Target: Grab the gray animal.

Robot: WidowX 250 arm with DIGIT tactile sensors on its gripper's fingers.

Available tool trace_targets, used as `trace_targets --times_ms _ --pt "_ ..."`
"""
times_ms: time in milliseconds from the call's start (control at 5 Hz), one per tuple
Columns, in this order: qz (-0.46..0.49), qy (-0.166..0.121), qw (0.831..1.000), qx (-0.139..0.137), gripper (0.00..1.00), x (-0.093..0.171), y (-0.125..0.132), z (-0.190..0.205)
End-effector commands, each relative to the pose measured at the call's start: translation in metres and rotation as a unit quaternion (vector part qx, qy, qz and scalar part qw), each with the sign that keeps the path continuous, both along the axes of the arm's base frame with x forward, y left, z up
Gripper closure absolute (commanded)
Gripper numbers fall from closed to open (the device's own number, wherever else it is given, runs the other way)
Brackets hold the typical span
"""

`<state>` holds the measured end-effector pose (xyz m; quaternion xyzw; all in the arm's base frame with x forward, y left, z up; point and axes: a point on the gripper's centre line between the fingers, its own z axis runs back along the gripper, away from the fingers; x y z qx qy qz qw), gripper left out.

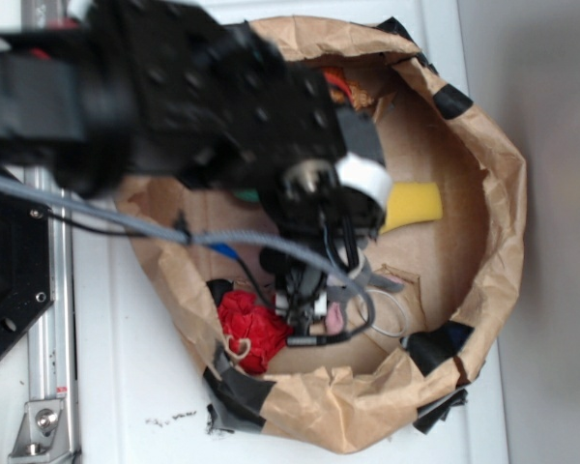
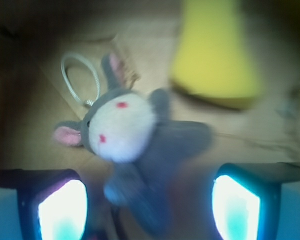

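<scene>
Two pale, glowing fingers [image 2: 62,210] of the pincer [image 2: 149,207] stand spread wide at the bottom of the wrist view, gripping nothing. Between them lies the small gray plush animal with a cream face, red marks on it and pink-lined ears [image 2: 135,132]. Its head sits just ahead of the left finger, and its body trails into the gap toward the right one. A thin white cord loop lies ahead and to the left, at the toy's head.

A yellow sponge wedge [image 2: 215,55] rests farther ahead on the right. In the exterior view a red ruffled fabric ball [image 1: 251,327] lies just beside the pincer inside the crumpled brown paper bag lined with black tape [image 1: 493,174], which stands on a white bench [image 1: 126,387].

To grasp well, I judge the pincer should descend straight, centre on the soft body rather than the ears or loop, and close firmly, since plush compresses and may slip.

No brand, label or legible writing shows.
</scene>
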<state>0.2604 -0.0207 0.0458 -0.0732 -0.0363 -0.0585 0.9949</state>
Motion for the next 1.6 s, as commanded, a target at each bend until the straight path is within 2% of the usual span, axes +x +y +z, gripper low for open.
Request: trace_targets --times_ms 0,200,400,600,800,1000,1200,1400 --pt "-0.033 -0.068 0.995 0.067 0.00 0.013 -0.028 -0.035" --pt "-0.011 -0.089 0.995 0.051 1.00 0.030 -0.023 -0.024" --pt "-0.021 -0.088 0.995 0.035 1.00 0.037 -0.028 -0.003" --pt "-0.048 -0.106 0.990 0.080 1.00 0.031 -0.029 0.023" --pt "-0.042 -0.094 0.993 0.064 1.00 0.018 -0.018 0.056" --pt "0.012 -0.059 0.993 0.106 1.00 -0.003 0.009 0.104" --pt "0.130 -0.028 0.979 0.157 1.00 -0.024 0.019 0.117" --pt "0.194 -0.019 0.972 0.132 1.00 -0.034 0.022 0.119"
